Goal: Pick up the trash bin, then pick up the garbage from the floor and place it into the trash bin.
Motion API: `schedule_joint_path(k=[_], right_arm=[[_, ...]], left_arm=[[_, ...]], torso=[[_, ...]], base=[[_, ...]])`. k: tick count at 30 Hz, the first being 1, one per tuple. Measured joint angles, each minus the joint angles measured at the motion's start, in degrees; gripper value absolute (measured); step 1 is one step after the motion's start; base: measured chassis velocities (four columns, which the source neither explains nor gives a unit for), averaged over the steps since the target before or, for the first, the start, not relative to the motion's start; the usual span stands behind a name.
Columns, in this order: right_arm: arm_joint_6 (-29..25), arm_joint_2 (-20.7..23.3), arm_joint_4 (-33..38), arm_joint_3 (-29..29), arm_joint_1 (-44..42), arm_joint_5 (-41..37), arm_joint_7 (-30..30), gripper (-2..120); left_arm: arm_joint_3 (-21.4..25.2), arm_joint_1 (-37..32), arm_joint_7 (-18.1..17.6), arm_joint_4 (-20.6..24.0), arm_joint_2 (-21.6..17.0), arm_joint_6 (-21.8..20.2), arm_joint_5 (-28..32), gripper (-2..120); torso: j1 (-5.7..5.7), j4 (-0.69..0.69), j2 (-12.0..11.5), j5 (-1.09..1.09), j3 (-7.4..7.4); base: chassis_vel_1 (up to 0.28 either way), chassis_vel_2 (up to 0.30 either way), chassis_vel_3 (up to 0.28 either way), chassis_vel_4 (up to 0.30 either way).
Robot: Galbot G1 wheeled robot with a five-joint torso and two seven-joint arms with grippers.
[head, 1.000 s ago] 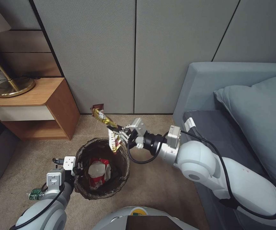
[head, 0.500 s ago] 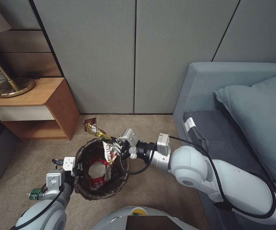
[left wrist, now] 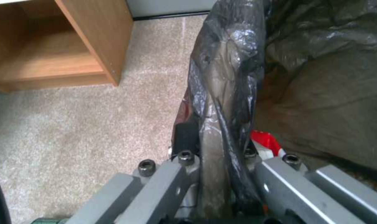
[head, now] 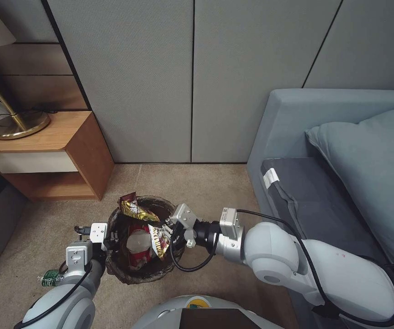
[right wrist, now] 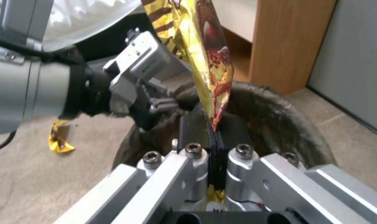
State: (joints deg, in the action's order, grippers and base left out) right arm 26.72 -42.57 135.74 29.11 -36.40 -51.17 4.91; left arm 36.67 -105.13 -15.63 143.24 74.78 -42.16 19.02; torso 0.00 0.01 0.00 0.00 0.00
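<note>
Gold foil wrapper [head: 138,211] pinched in the right end effector [head: 168,227] over the trash bin [head: 160,269], rim clamped by the left end effector [head: 107,240]; depositing step, next calling for release.

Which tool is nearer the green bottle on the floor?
Left. The left tool grips the trash bin rim, with the green bottle on the carpet beside that arm. The right tool, holding a gold wrapper, is over the bin's right side.
</note>
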Motion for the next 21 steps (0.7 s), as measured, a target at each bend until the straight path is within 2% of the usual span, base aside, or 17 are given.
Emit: schedule_joint_path(k=[17,19,21], right_arm=[[0.30,-0.68,-0.68,1.30,0.60,-0.02,0.91,-1],[0.54,-1.05,-0.82,1.65,0.66,0.02,1.96,11],[0.56,-1.12,-0.83,1.69,0.68,0.02,2.08,14]], left_arm=[[-0.02,0.02,0.06,0.00,-0.10,0.02,0.13,3],[-0.05,0.02,0.08,0.00,-0.09,0.03,0.13,3],[-0.05,0.02,0.09,0.00,-0.09,0.03,0.13,3]], torso=[[0.00,-0.01,0.00,0.00,0.00],[0.00,-0.01,0.00,0.00,0.00],[0.00,-0.01,0.00,0.00,0.00]], base=[[0.000,0.000,0.000,0.000],[0.000,0.000,0.000,0.000],[0.000,0.000,0.000,0.000]])
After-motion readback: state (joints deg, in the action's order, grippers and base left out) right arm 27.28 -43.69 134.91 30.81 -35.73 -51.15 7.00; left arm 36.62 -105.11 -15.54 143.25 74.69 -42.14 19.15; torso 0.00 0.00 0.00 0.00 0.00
